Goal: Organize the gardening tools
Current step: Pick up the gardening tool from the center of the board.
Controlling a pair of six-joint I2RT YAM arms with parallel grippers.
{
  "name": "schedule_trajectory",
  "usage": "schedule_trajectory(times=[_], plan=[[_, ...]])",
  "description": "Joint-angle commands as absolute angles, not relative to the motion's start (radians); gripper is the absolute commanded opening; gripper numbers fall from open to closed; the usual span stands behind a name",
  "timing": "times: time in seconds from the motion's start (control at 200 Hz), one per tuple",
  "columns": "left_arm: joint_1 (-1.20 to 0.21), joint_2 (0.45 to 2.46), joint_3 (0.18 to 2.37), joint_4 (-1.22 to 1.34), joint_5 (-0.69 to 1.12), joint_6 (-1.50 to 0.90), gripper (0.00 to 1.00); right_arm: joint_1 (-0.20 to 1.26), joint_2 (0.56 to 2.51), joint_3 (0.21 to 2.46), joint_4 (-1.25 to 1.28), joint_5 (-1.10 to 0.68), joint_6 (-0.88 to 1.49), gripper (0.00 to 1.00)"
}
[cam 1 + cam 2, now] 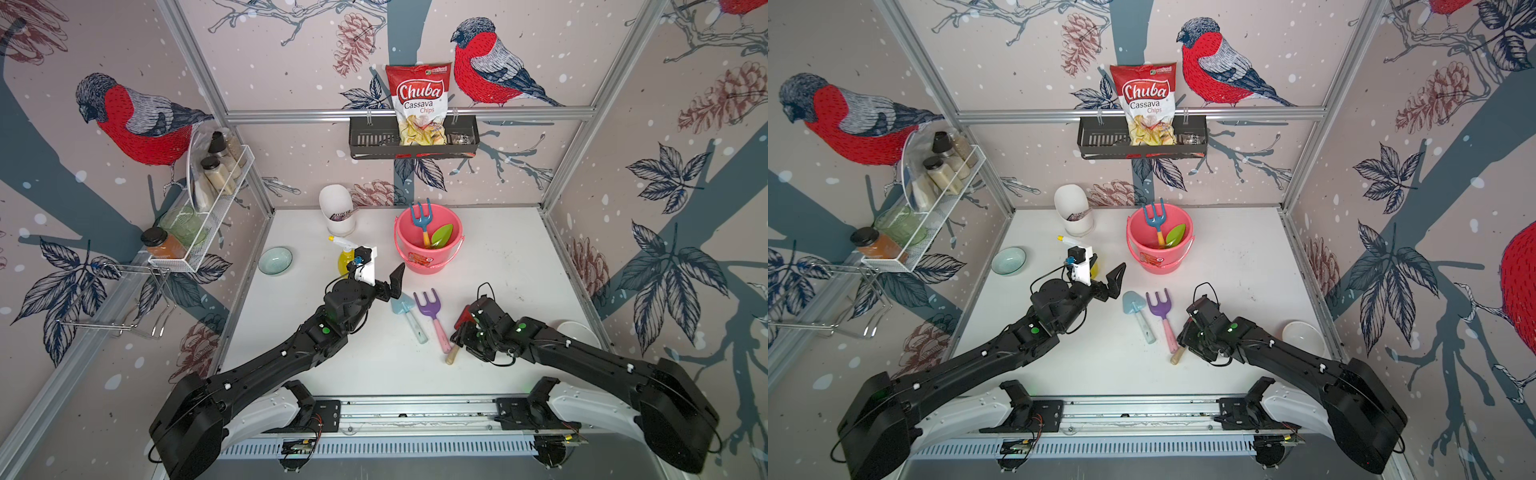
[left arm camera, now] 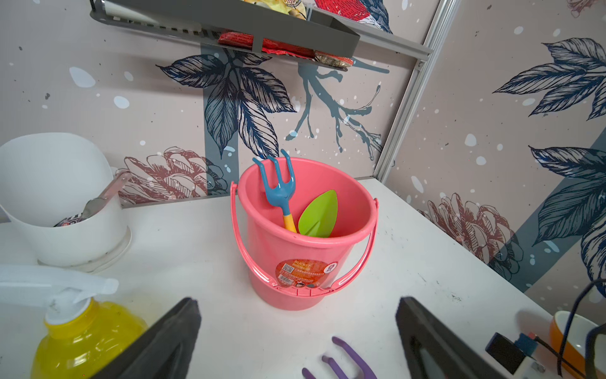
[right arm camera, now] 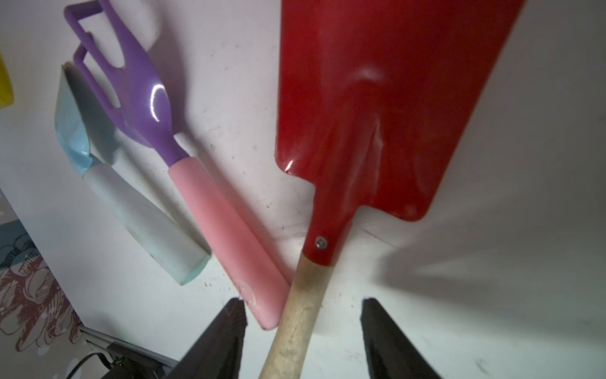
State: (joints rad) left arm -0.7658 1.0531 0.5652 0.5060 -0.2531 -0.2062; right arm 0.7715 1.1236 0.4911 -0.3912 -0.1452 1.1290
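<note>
Straddling red shovel (image 3: 377, 115) handle with right fingers (image 3: 223, 344), apart, not clamped | left fingers (image 2: 164, 344) wide apart, empty, near pink bucket (image 2: 269, 249)

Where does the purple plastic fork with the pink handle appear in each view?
Top view: purple plastic fork with pink handle, mid-table.
Top view: same spot.
Left wrist: tines only, before pink plastic bucket.
Right wrist: whole fork.
Landmark: light-blue plastic shovel beside it, absent from left wrist.
</note>
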Motion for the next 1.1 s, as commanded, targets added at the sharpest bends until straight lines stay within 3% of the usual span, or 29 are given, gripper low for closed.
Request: schedule_trajectory(times=[0.0,0.295,0.56,0.945,1.096], plan=[[-0.768,1.047,0.560,0.514,-0.267,-0.213,0.97,0.764,1.148,0.488,-0.336,-0.167,1.166,0.57],[-0.767,1.043,0.559,0.512,-0.275,-0.199,0.97,0.705,1.195,0.485,-0.325,-0.207,1.153,0.45],[-0.768,1.034,0.551,0.503,-0.280,-0.197,0.97,0.687,1.248,0.480,-0.317,-0.256,1.130,0.41],[-0.768,1.016,0.548,0.497,-0.291,-0.180,0.97,0.684,1.284,0.477,-0.326,-0.263,1.128,0.00],[-0.767,1.016,0.552,0.492,-0.290,-0.179,0.97,0.685,1.258,0.474,-0.331,-0.239,1.141,0.00]])
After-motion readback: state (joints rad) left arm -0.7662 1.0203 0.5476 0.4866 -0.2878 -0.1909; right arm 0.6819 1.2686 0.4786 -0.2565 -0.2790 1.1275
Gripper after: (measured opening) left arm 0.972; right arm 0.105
